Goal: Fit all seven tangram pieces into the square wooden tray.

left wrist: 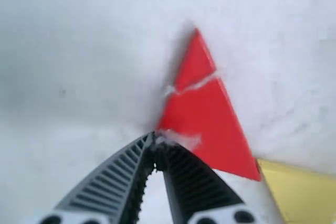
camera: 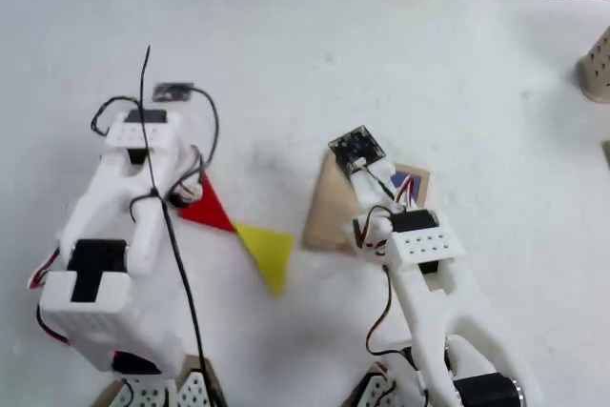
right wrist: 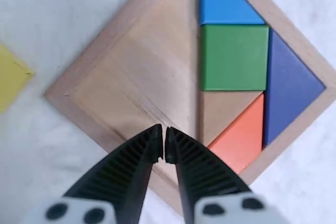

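Table [camera: 286, 45]: red triangle [left wrist: 205, 124] at jaws (left)

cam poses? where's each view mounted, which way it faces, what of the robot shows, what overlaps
High view: fixed above the table, looking down; shows left arm beside the red triangle, right arm over the wooden tray.
Left wrist view: on left wrist, looking down past the left gripper, shut, at the red triangle.
Right wrist view: on right wrist, looking down past the right gripper, shut, into the tray.
Shared: yellow piece appears in all three.
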Controlling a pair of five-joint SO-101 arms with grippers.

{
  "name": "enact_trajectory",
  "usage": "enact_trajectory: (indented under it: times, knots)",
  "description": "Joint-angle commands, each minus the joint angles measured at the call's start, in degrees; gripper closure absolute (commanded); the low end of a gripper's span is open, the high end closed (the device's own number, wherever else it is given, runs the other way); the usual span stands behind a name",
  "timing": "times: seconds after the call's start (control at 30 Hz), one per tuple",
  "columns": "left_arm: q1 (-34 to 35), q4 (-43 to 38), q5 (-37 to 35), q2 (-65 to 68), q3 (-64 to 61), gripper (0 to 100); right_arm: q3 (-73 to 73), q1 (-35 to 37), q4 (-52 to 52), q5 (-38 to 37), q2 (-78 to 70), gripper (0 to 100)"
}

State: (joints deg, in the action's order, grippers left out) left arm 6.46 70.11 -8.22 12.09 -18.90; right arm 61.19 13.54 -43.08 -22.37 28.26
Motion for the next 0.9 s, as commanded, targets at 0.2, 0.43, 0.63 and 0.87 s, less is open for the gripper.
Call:
enact_trajectory:
  times: [0.2,0.43,0.63,0.87]
  knots:
    - [0.1,-13.8,-10.2,-15.8,-12.9,98,-0.4,0.3,-0.5,-0.7,1.5,97.8]
    - [-1.0,-19.7,-12.8,-23.6,-21.4,84,-0.4,0.4,-0.5,-0.7,1.5,97.8]
    - [-0.6,-14.5,-22.3,-23.3,-22.0,59,-0.4,0.3,-0.6,-0.7,1.5,97.8]
    - [1.0,-18.0,-22.7,-22.7,-23.1,62,-0.4,0.4,-0.6,-0.7,1.5,97.8]
